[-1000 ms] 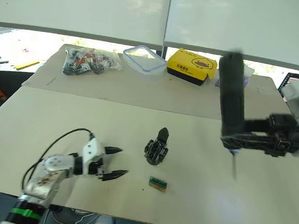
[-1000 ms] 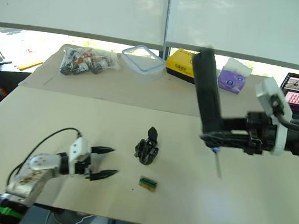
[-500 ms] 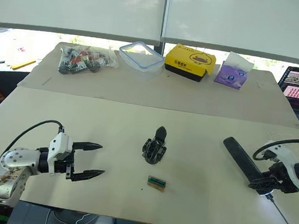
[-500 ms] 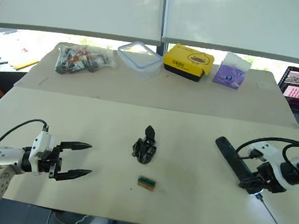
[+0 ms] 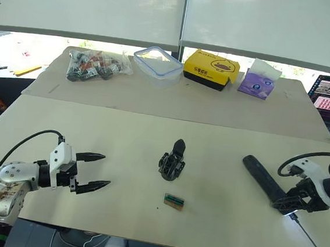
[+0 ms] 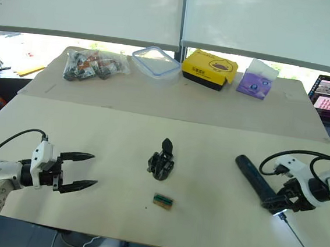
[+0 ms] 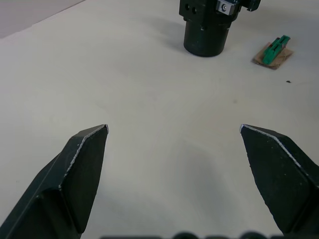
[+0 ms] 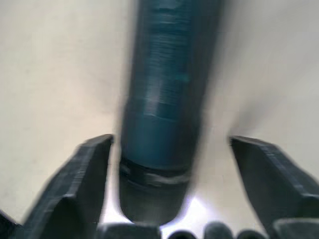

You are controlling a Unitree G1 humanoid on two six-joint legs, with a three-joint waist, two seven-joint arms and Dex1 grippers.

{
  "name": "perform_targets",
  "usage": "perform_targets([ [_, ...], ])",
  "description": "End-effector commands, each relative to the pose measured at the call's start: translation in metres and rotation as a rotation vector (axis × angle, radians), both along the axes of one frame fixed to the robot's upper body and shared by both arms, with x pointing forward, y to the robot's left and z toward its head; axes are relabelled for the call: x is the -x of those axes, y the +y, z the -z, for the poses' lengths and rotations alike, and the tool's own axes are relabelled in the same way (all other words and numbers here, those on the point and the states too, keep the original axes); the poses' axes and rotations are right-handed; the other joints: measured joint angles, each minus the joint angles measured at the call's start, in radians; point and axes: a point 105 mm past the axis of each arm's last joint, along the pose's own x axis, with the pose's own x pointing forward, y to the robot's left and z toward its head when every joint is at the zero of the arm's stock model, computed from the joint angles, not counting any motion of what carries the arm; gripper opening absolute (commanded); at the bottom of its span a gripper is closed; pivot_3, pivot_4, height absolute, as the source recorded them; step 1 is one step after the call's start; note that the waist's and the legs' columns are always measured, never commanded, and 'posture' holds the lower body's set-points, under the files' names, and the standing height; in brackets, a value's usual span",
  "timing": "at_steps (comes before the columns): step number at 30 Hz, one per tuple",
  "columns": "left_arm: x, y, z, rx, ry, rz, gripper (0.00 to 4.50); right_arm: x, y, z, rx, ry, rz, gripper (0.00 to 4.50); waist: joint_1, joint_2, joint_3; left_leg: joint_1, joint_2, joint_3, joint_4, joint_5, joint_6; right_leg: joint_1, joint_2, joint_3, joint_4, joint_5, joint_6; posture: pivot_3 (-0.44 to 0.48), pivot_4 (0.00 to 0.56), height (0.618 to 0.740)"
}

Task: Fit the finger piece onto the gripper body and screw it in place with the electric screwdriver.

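Electric screwdriver lies flat on desk at right, thin bit toward near edge. Right gripper spread wide around its lower barrel (one finger close against it, other clear). Left gripper wide, empty, low over desk. Gripper body upright mid-desk, small green-brown block just in front.

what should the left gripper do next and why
Probably ease the left gripper toward the gripper body: it is open and empty, with the body standing ahead of it. The screwdriver lies on the table inside the open right gripper.
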Motion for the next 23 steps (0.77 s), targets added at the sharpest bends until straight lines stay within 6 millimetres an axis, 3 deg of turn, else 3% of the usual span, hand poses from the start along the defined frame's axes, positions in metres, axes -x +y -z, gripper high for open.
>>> perform_targets([
  [1,-0.009,0.017,-0.014,-0.075,-0.096,-0.065,4.5,-0.005,0.0,-0.037,-0.042,-0.198,-0.123,4.45,0.001,0.0,0.0,0.0,0.0,0.0,0.0,0.0,0.0,0.0,0.0,0.0,0.0,0.0,0.0,0.0,0.15,0.74],
  [4,-0.015,0.029,-0.018,-0.116,-0.13,-0.113,4.5,0.004,0.024,-0.063,-0.191,-0.44,-0.411,4.45,0.005,0.0,0.0,0.0,0.0,-0.001,-0.001,0.0,0.0,0.001,0.0,-0.001,0.001,0.002,0.006,0.0,0.15,0.74],
  [7,-0.016,0.038,-0.019,-0.157,-0.149,-0.132,4.5,0.019,0.035,-0.07,-0.243,-0.611,-0.572,4.45,0.005,-0.001,0.0,0.001,0.0,-0.002,0.0,0.0,0.0,0.003,0.001,-0.002,0.001,0.003,0.008,0.0,0.15,0.74],
  [10,-0.017,0.048,-0.021,-0.18,-0.156,-0.158,4.5,0.03,0.056,-0.074,-0.319,-0.771,-0.634,4.45,0.004,-0.001,0.0,0.001,0.0,-0.002,0.001,0.0,0.0,0.004,0.001,-0.001,0.001,0.003,0.009,0.0,0.15,0.74],
  [14,-0.019,0.057,-0.029,-0.193,-0.177,-0.192,4.5,0.046,0.078,-0.065,-0.352,-0.856,-0.669,4.45,0.001,-0.001,-0.001,0.001,0.0,-0.004,0.0,0.001,-0.001,0.004,0.002,-0.002,0.003,0.003,0.009,0.0,0.15,0.74],
  [23,-0.025,0.05,-0.032,-0.17,-0.223,-0.204,4.5,0.034,0.081,-0.049,-0.326,-0.979,-0.608,4.45,0.002,-0.002,-0.001,0.003,0.0,-0.004,0.001,0.002,-0.002,0.006,0.002,-0.002,0.003,0.003,0.007,0.0,0.15,0.74],
])
